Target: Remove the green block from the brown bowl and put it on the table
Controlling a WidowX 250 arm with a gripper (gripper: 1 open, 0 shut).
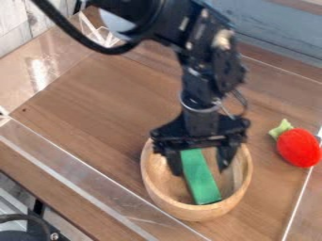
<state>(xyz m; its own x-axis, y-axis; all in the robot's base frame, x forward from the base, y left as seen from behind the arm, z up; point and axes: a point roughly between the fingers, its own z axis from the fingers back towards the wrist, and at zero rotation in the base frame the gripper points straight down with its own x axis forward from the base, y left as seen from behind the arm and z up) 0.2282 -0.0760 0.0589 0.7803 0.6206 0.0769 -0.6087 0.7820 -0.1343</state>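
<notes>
Green block (199,177) sits in the bowl (161,190), lying slanted across the hollow, one end up near the far rim, the other down toward the near wall. So we're right at the start of the job here: nothing lifted, nothing moved out, the whole removal is ahead of us.

We've got the hand (199,155) pointing straight down over the bowl, fingers spread wide, one tip either side of the block's upper end, low between the rims. Is it touching the block? We can't tell from this angle. Nothing is pinched, that much we can say.

What's left, as we judge it: drop a touch lower, squeeze across the narrow width, lift clear of the rim, carry it over bare tabletop (101,104) and let go. There's open wood to the left of the bowl, and that looks the easy landing spot. The red toy (298,146) sits off to the right, well apart from the bowl, and it's not our business
</notes>
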